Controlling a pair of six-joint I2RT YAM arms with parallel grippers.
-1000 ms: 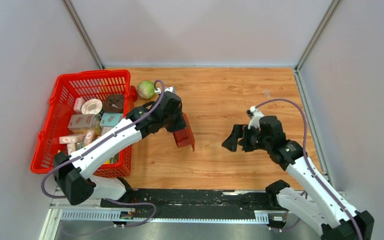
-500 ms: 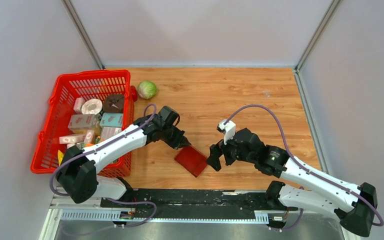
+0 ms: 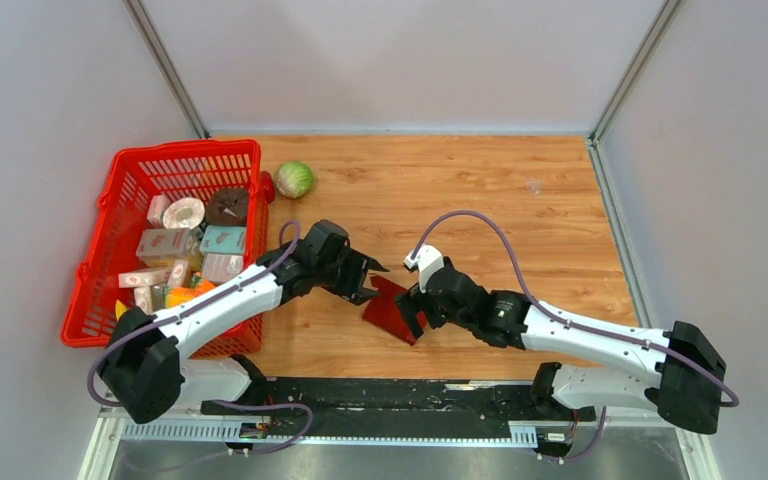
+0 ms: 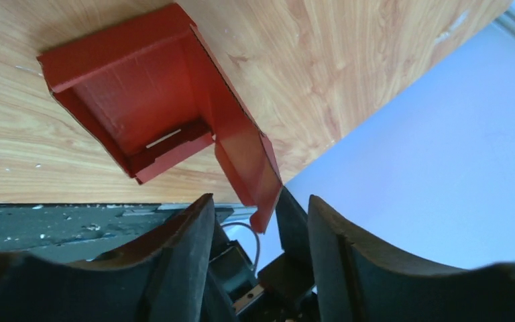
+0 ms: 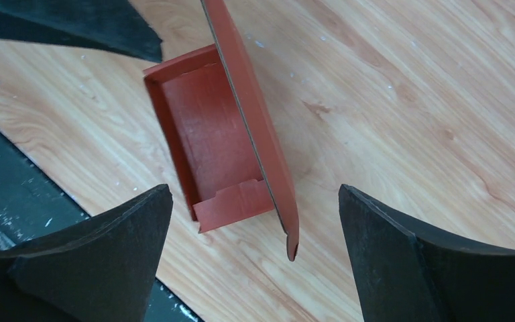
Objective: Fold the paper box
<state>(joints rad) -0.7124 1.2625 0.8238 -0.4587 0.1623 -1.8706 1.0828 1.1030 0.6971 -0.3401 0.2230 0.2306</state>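
Now | paper box (image 5: 208,127): dark red, open tray | lid flap (image 5: 258,141) upright

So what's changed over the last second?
The left tool lowered the paper box onto the table nearer the front edge, then opened and let go. The right tool, open throughout, swung left and now straddles the box's raised flap. The red basket and cabbage stayed put.

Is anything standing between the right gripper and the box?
Nothing visible does. The box lies straight ahead of the open right gripper, its lid upright between the jaws. The left gripper is close on the box's other side, not in between.
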